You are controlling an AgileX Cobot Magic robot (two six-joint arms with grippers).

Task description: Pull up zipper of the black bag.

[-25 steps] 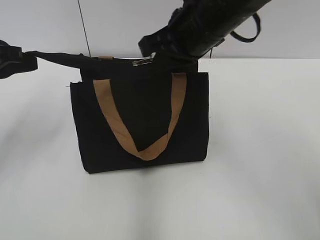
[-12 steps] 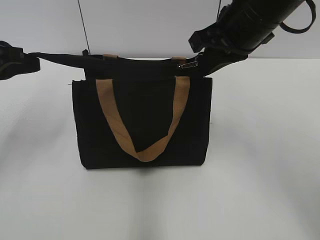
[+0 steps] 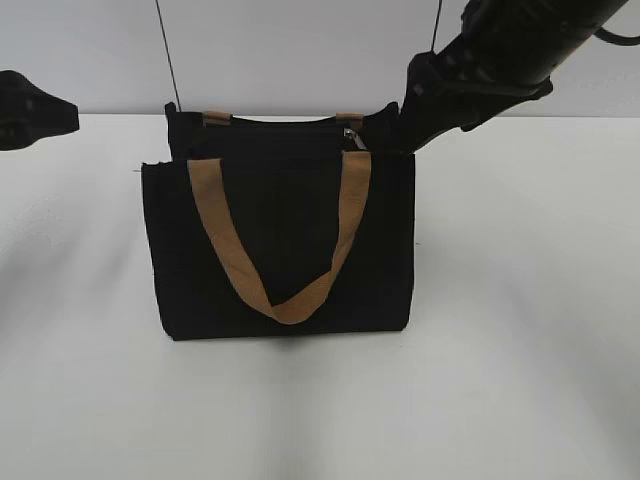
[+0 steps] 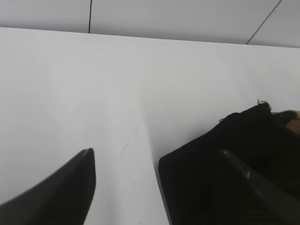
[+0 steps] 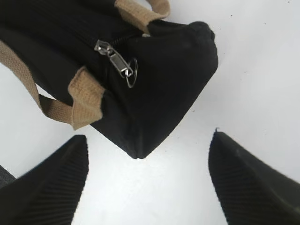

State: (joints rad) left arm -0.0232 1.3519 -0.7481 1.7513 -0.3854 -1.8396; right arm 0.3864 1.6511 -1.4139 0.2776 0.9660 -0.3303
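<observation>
The black bag (image 3: 280,240) stands upright on the white table, its tan handle hanging down the front. The zipper pull (image 3: 349,137) hangs loose at the right end of the top edge; in the right wrist view it (image 5: 117,61) lies free on the bag (image 5: 159,70). My right gripper (image 3: 420,120) is open and empty just past the bag's right top corner, its fingers (image 5: 149,136) spread either side of that corner. My left gripper (image 3: 50,115) is open and empty, apart from the bag's left side; in the left wrist view it (image 4: 155,152) sits beside the bag's end (image 4: 211,173).
White table (image 3: 520,350) all round the bag. A pale wall with thin dark cables (image 3: 168,60) stands behind it. The right arm (image 3: 520,40) reaches in from the top right.
My right gripper drew the pull from mid-top to the right end, then let it go. My left gripper released the bag's left end, which dropped back.
</observation>
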